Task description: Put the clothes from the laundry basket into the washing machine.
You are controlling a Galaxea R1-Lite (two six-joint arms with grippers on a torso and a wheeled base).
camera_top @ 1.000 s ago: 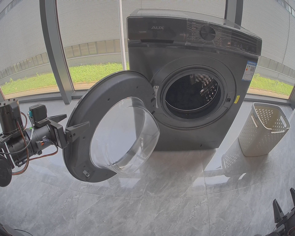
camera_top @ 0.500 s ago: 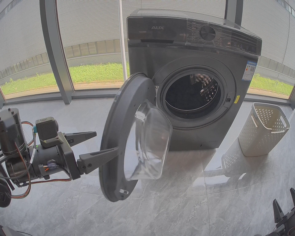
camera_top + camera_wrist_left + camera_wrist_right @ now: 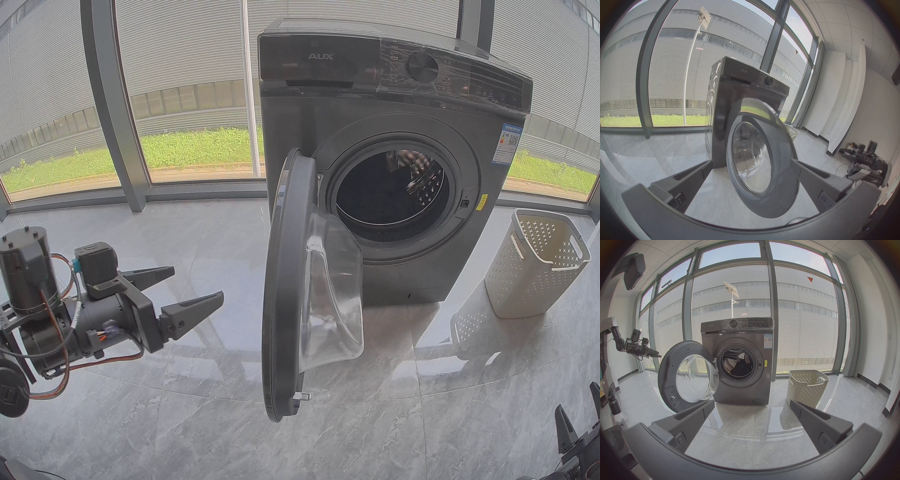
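The grey washing machine (image 3: 387,187) stands with its round door (image 3: 284,294) half swung, edge-on to the head view, and the dark drum (image 3: 390,194) is exposed. My left gripper (image 3: 197,282) hangs open to the left of the door, apart from it. In the left wrist view the left gripper (image 3: 750,163) faces the door's outer side (image 3: 762,162). The white laundry basket (image 3: 536,262) stands on the floor right of the machine, its visible inside bare lattice. My right gripper (image 3: 578,425) sits low at the right, and the right wrist view shows this gripper (image 3: 751,404) open and holding nothing.
Glossy grey tiled floor (image 3: 350,412) spreads in front of the machine. Tall windows with dark frames (image 3: 112,106) run behind it. The right wrist view takes in the machine (image 3: 740,358), the basket (image 3: 806,387) and the left arm (image 3: 637,346) far off.
The door swung from wide open toward the machine to about half shut. My left gripper pushed along its rim, then drew back and now stands apart from it.
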